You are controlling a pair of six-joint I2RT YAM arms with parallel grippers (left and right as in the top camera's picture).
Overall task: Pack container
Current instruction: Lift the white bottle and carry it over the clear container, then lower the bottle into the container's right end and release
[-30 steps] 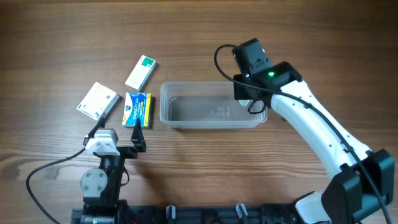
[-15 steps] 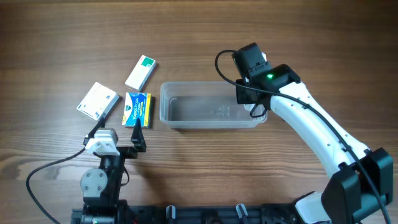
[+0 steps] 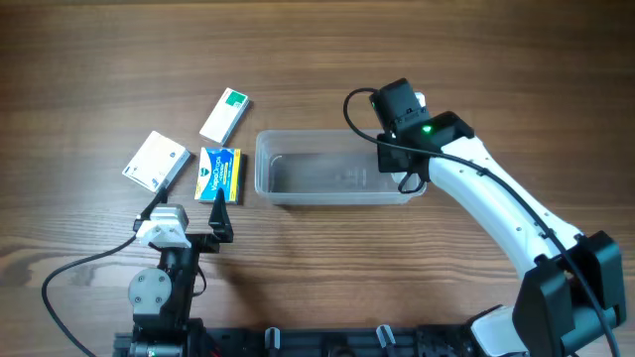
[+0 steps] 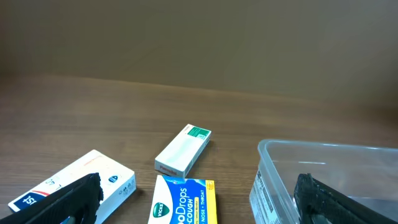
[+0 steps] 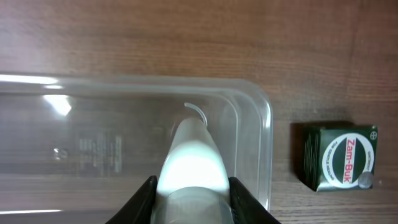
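The container (image 3: 262,171), a clear rectangular plastic tub with rounded corners, sits upright mid-way across the wooden table (image 3: 317,59).

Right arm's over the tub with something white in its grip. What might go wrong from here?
1. The right end effector holds the white item close to the end wall of the container. Released here, it may clip the rim and fall outside.
2. The green Zam-Buk box sits just beyond that end. The retreating arm might knock it.

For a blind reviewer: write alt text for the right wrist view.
The right gripper holds a white rounded object over one end of the clear container. A green Zam-Buk box sits on the wooden table beside it, not touching.
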